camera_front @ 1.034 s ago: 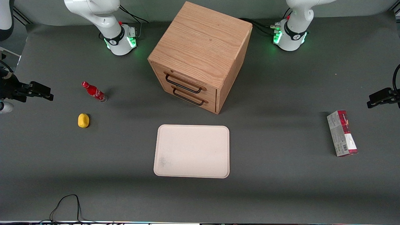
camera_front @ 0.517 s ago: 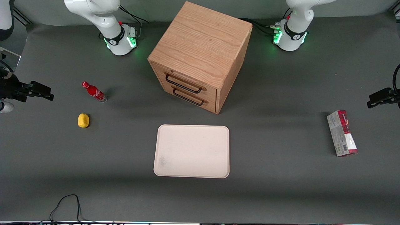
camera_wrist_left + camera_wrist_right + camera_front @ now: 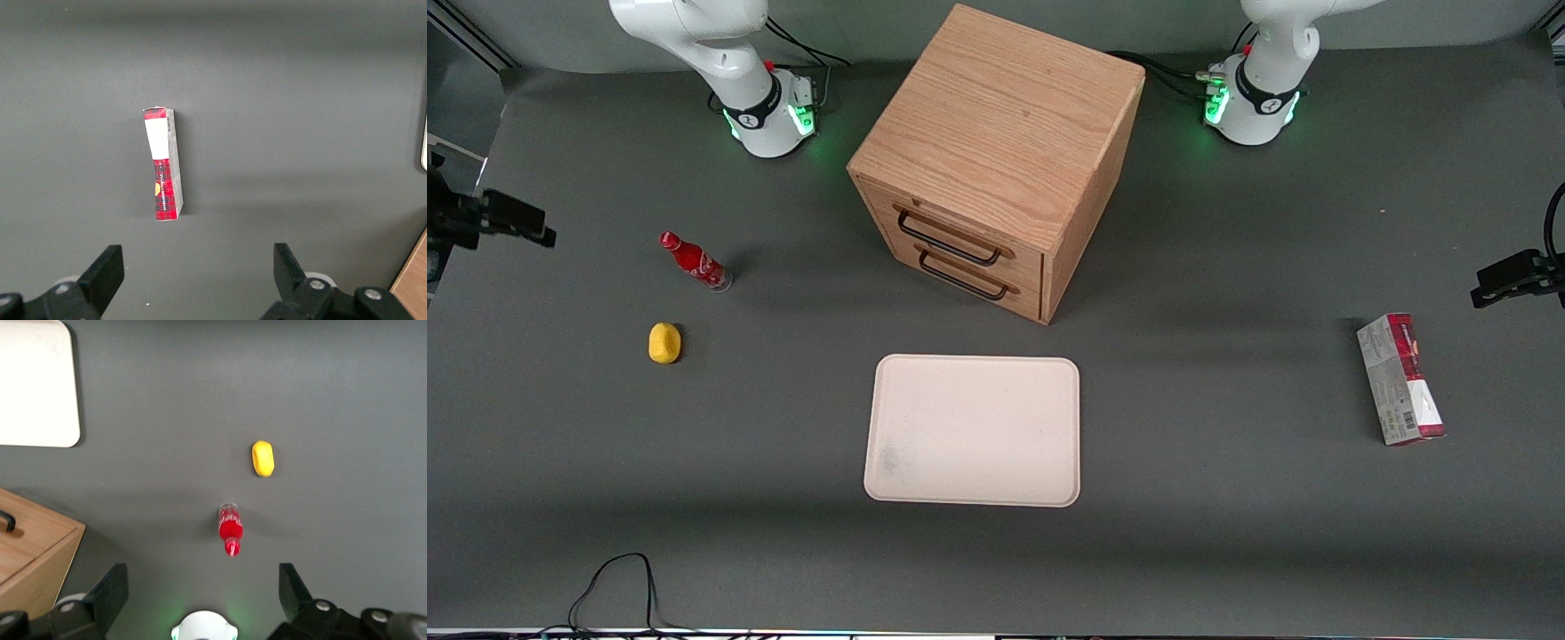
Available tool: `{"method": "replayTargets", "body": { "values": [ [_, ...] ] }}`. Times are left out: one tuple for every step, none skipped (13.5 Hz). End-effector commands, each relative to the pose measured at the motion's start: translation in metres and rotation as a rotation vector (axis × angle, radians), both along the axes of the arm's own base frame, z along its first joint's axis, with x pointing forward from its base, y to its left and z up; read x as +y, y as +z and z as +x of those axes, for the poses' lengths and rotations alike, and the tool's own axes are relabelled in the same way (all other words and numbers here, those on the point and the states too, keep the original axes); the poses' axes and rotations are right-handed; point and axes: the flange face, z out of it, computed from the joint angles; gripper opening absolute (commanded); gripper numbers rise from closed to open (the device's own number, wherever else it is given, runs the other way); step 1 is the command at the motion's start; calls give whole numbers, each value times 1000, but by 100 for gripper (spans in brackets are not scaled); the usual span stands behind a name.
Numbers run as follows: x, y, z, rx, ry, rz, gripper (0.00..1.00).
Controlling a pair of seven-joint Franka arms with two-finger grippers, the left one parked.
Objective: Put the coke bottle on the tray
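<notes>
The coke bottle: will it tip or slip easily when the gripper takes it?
The coke bottle stands upright, slim and tall on a narrow base, so a sideways nudge probably tips it, and then it may roll. Its smooth round body may slip between fingers. The open gripper hangs high above it, empty.

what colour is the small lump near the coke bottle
Yellow lump, clearest in the front view, nearer the camera than the coke bottle.

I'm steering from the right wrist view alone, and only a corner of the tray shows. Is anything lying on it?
Observer: No, the front view shows nothing on the tray.
Operator: Where's the gripper?
Observer: The open gripper hangs apart from the coke bottle, more toward the working arm's end of the table.
Operator: Anything else around?
Observer: A red-and-grey carton lies toward the parked arm's end.
</notes>
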Motion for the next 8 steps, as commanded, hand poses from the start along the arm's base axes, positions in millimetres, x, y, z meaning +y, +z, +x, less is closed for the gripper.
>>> {"method": "replayTargets", "body": {
  "values": [
    [1, 6, -65, -32, 4, 32, 100],
    [-1, 1, -80, -35, 1, 38, 100],
    [-2, -5, -96, -52, 2, 39, 100],
    [-1, -14, -114, -71, 8, 35, 100],
    [-2, -26, -130, -85, 24, 41, 100],
    [-5, -37, -144, -100, 44, 49, 100],
    [-13, -46, -152, -109, 47, 52, 100],
    [-19, -51, -154, -108, 49, 22, 100]
  ]
}}
